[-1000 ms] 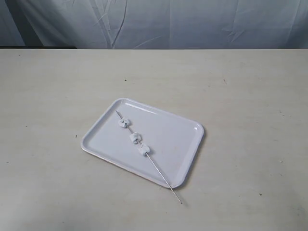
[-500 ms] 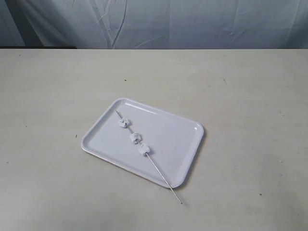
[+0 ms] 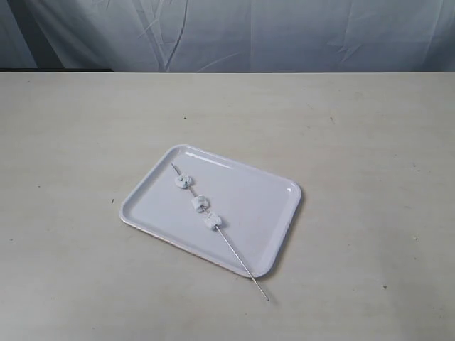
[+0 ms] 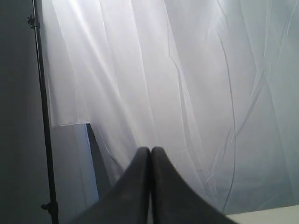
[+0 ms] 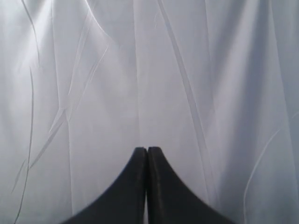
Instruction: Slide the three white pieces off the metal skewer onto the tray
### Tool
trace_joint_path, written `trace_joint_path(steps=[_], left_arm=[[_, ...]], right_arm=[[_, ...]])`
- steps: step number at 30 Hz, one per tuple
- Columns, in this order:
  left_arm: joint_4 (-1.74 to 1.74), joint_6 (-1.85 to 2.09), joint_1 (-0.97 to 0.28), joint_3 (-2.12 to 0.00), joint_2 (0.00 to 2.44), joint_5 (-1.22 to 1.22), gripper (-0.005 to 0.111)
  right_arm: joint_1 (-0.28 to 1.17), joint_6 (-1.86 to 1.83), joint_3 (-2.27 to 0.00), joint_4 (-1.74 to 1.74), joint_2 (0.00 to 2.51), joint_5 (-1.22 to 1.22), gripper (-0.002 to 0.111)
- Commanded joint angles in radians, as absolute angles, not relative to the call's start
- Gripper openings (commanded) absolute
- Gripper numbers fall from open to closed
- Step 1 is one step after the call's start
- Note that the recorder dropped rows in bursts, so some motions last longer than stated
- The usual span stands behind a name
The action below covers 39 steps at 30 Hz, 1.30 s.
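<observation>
The white tray [image 3: 263,206] lies on the table near the middle of the exterior view. Across it lies the metal skewer [image 3: 242,266], its far tip near the tray's back left, its near end past the front rim on the table. The three white pieces [image 3: 199,204] are threaded on it over the tray. Neither arm shows in the exterior view. My left gripper [image 4: 150,150] is shut and empty, facing a white curtain. My right gripper [image 5: 147,150] is shut too, holding nothing, also facing the curtain.
A beige table [image 3: 370,142] carries the tray. A white curtain [image 3: 284,35] hangs behind its far edge. In the left wrist view a dark stand pole [image 4: 43,116] rises beside the curtain, and a table corner [image 4: 275,217] shows.
</observation>
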<state>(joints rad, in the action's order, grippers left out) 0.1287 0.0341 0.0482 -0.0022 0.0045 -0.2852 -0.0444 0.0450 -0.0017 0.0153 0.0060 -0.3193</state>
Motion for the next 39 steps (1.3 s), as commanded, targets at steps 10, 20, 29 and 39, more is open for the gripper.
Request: trace_joint_path(steps=[10, 20, 29, 39], left_arm=[[0.130, -0.046, 0.041, 0.000, 0.000, -0.697, 0.000], [0.255, -0.056, 0.041, -0.029, 0.000, -0.482, 0.000], [0.366, -0.478, 0.041, -0.094, 0.114, -0.446, 0.000], [1.465, -1.446, -0.055, -0.726, 0.815, -0.452, 0.000]], right_arm=[[-0.049, 0.045, 0.000, 0.035, 0.000, -0.430, -0.001], [-0.049, 0.395, 0.000, 0.039, 0.000, -0.498, -0.001], [-0.045, 0.693, -0.128, -0.318, 0.011, -0.213, -0.001], [0.325, 0.752, -0.678, -0.502, 0.629, 0.265, -0.001]])
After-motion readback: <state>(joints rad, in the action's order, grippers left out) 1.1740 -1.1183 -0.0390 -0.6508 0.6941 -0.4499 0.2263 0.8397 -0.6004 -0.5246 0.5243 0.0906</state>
